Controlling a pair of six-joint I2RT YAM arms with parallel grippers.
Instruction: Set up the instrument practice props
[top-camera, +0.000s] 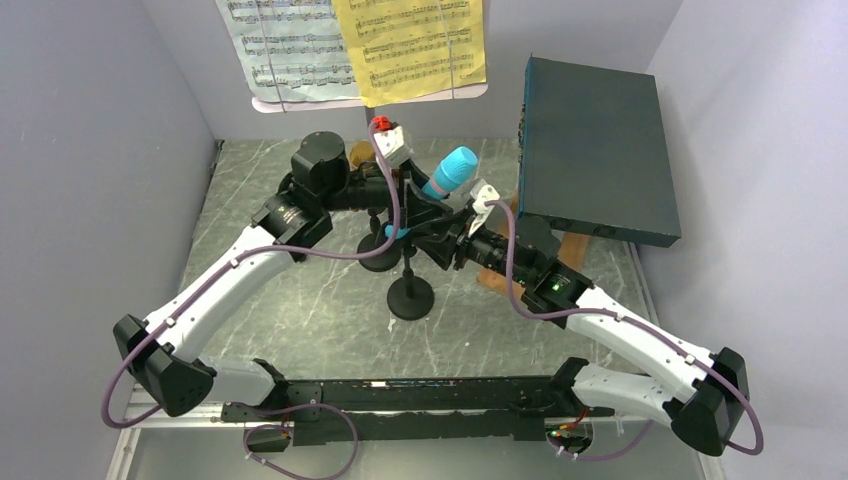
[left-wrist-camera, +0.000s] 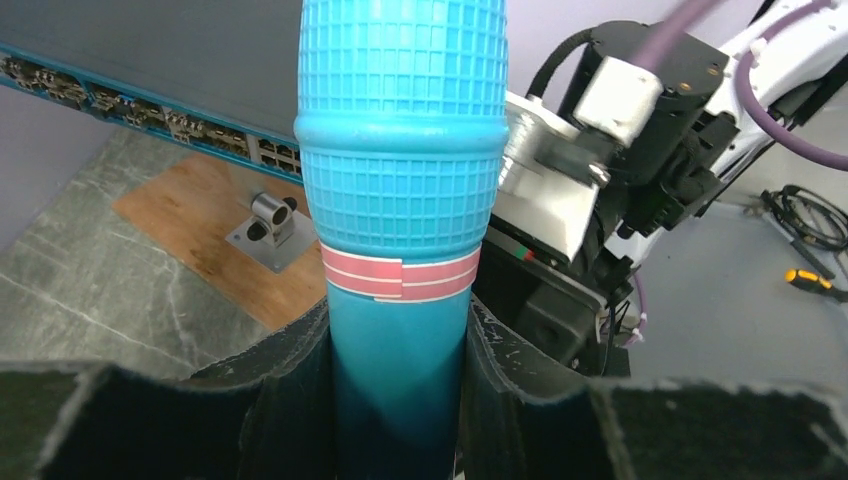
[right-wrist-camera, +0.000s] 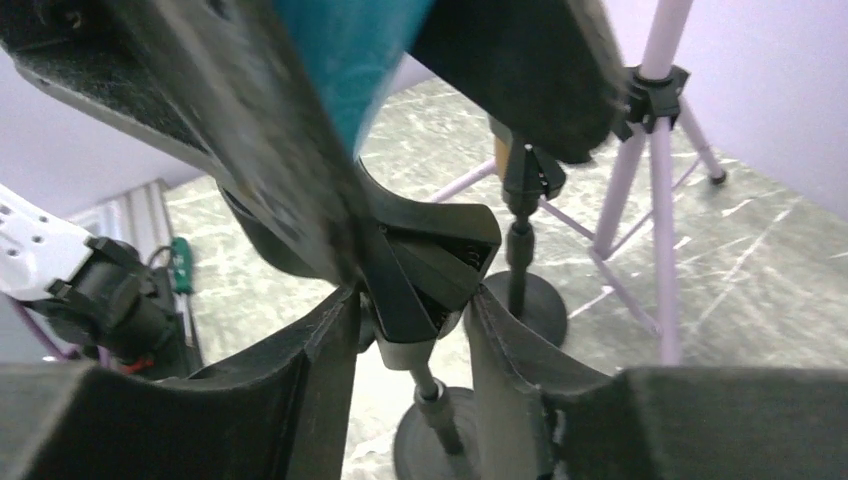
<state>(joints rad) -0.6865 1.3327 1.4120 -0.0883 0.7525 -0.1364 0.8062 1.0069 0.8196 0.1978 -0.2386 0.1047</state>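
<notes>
Jaws of your left gripper clamp the blue microphone by its handle; your right gripper brackets the mic holder at its clip, contact unclear.
Above that holder the microphone tilts, head up toward the far-right teal box; second holder and tripod legs stand close behind.

Grey marble-patterned worktop. At its right rear, a large dark teal box with a row of ports along its side face, next to a flat brown wooden board carrying a small grey metal bracket. Off to the side, seen from the left wrist: a yellow-and-black tool handle by loose black cables.
</notes>
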